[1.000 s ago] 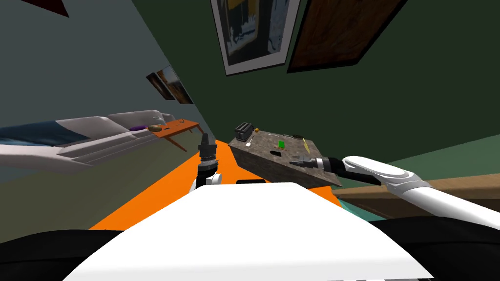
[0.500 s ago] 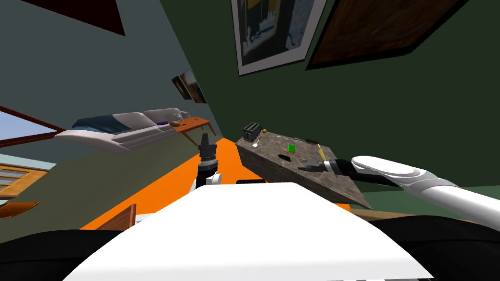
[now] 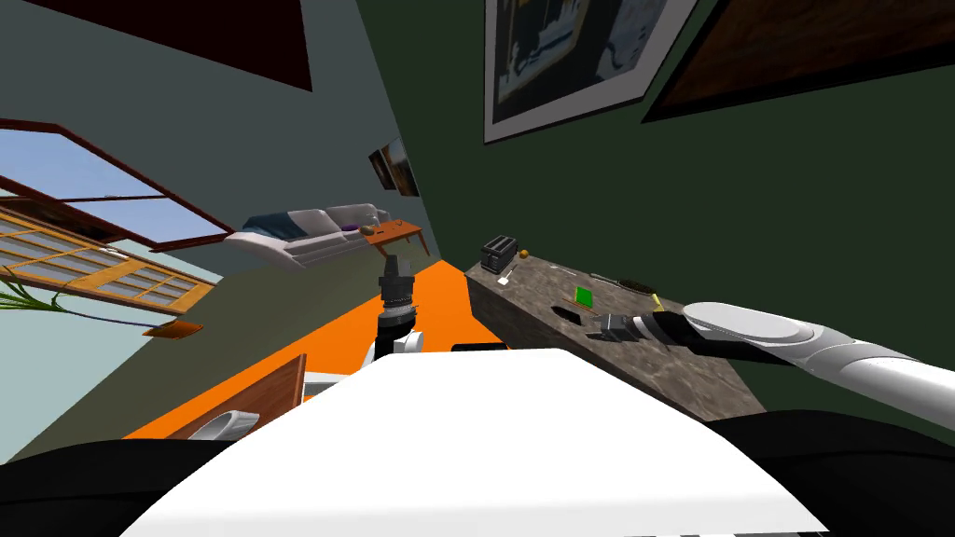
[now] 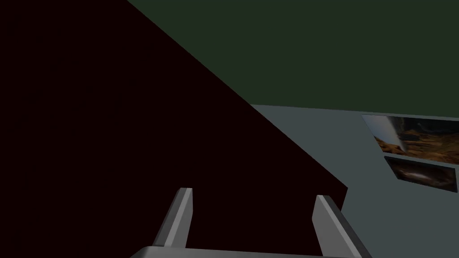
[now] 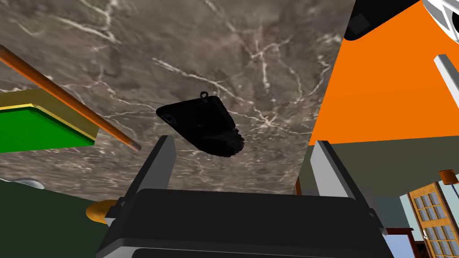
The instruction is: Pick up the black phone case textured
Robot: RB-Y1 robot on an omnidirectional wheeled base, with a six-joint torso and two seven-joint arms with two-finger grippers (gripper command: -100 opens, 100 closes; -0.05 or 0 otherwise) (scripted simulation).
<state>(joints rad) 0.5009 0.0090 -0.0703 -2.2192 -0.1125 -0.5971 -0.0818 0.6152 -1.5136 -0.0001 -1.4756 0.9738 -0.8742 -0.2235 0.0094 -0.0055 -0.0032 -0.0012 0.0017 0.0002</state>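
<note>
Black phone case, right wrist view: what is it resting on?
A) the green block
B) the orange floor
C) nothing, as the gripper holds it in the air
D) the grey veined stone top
D: the black phone case lies flat on the grey veined stone top, while the right gripper is open and holds nothing.

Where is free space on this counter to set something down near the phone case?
Bare stone lies between the phone case and the counter edge by the orange floor, and beyond the case from the right gripper. The other side is crowded: a brown stick and a green block lie there.
</note>
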